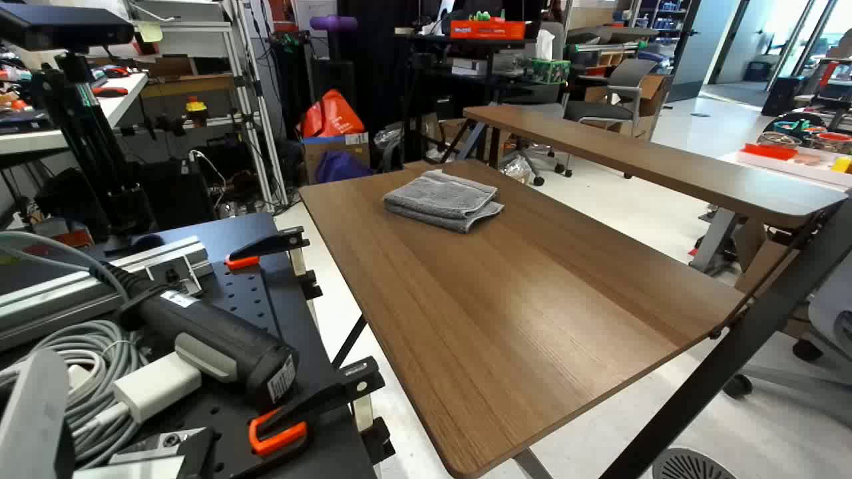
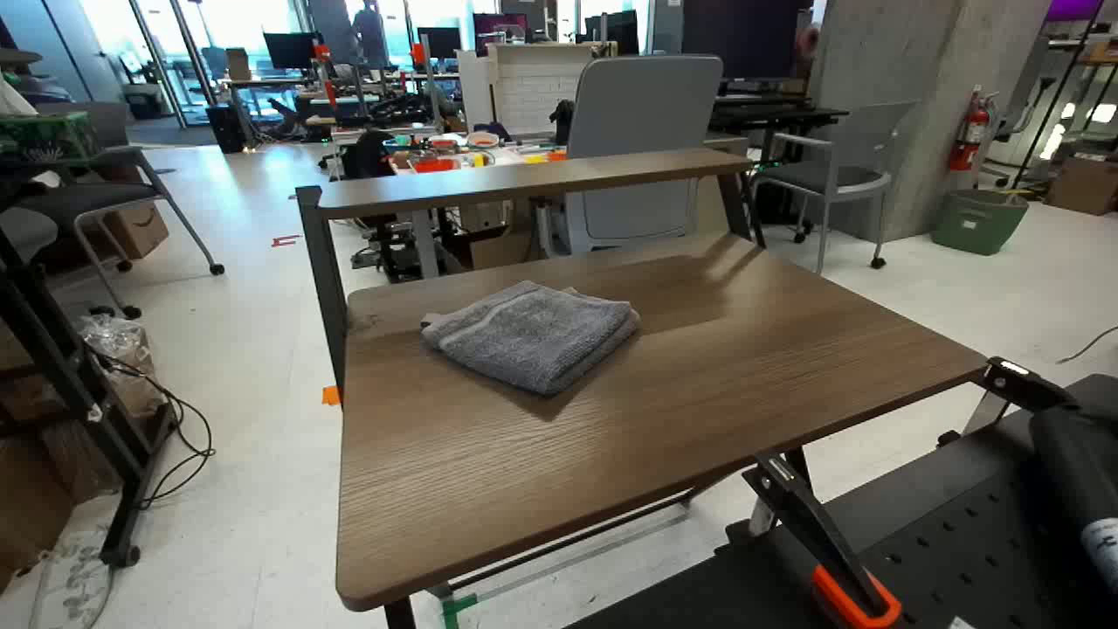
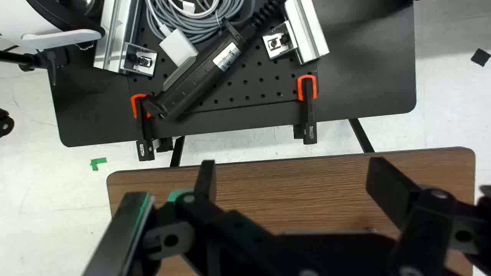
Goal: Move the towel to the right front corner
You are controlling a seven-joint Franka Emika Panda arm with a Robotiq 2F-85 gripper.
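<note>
Wrist view: the gripper, matt black in its main parts, with two blocky, flat-faced fingers. Its screw heads are round and grey; dark circular holes pierce the dark-grey link plates. A teal-green patch shows beside one finger, and a thin green line borders a pale-edged, dark-grey slab. The black central body is out of focus, its details indistinct.

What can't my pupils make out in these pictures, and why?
Both exterior views: the brown tabletop directly beneath the grey folded towel, hidden by the towel.
Wrist view: much of that tabletop, blocked by the open gripper and cut off by the bottom edge.
Wrist view: print on the white label of the black corded tool, too small.
In an exterior view: what the pale grey piece at bottom left is, cut off by the edge.
</note>
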